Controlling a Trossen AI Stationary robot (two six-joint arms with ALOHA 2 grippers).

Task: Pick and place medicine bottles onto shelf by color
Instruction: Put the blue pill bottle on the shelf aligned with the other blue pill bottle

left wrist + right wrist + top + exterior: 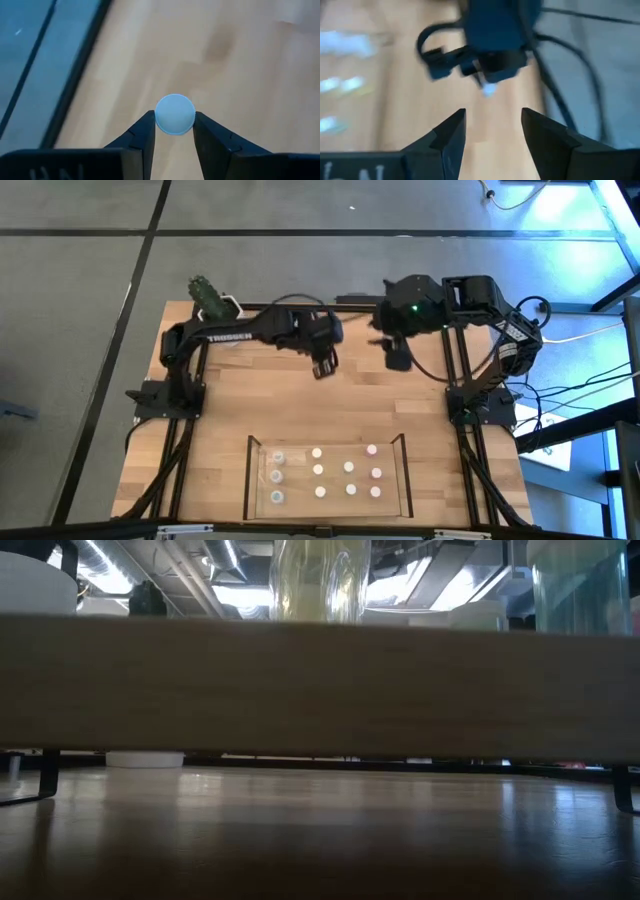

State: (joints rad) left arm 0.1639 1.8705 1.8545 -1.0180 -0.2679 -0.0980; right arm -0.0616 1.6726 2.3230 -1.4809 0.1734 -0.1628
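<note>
Overhead, the table [220, 440] is pale, matte wood with a visible plank grain, framed by thin black metal rails. At its near edge sits the shelf [253, 480], a wide rectangular light-wood board raised on thin black metal brackets. Small round medicine bottles [318, 471] stand on it in loose rows: pale white caps in the middle, pinkish ones toward the right, clear-grey ones toward the left. At the far left corner of the table stands a white pot with a green cactus [207, 297].

The left gripper [323, 366] hangs above the far middle of the table, well apart from the shelf. In its wrist view, its two dark, wedge-shaped fingers [142, 135] are partly closed and pinch a bottle [175, 114] between their tips; the round pale cap has a finely ribbed rim and touches both fingers.

The right gripper [398, 358] hovers just to the right of the left one, also over the far part of the table. Its own wrist view shows smooth black fingers [451, 134] spread apart with bare wood between them and nothing held.
</note>
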